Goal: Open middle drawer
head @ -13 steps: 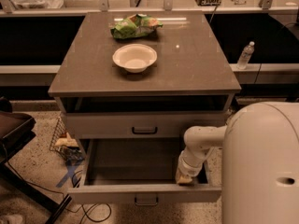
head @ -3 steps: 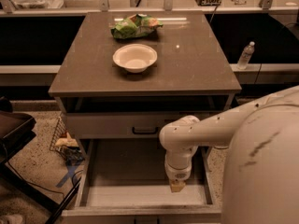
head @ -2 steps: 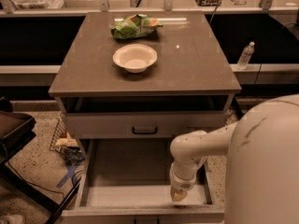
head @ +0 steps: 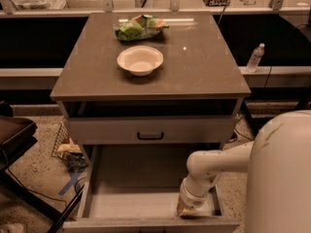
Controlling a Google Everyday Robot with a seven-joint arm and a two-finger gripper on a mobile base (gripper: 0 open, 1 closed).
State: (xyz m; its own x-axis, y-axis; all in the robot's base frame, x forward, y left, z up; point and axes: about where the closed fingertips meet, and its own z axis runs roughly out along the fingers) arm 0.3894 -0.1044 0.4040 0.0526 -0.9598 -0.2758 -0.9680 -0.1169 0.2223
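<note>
Jaws: apart or together, cannot tell.
Gripper: pointing down inside the middle drawer, at its front right corner, just behind the front panel.
Arm: white, reaching in from the robot body at lower right.
Middle drawer: pulled well out, grey floor bare apart from the gripper.
Upper drawer: directly above, front flush, dark bar handle at centre.
Worktop: brown, above the drawers.
Bowl: pale, upright, near the worktop's middle.
Green bag: crumpled, just behind the bowl, towards the back edge.
Bottle: clear, upright on the ledge right of the worktop.
Wire basket: on the floor at the cabinet's left, holding small items.
Blue tape cross: on the floor beside the drawer's left side.
</note>
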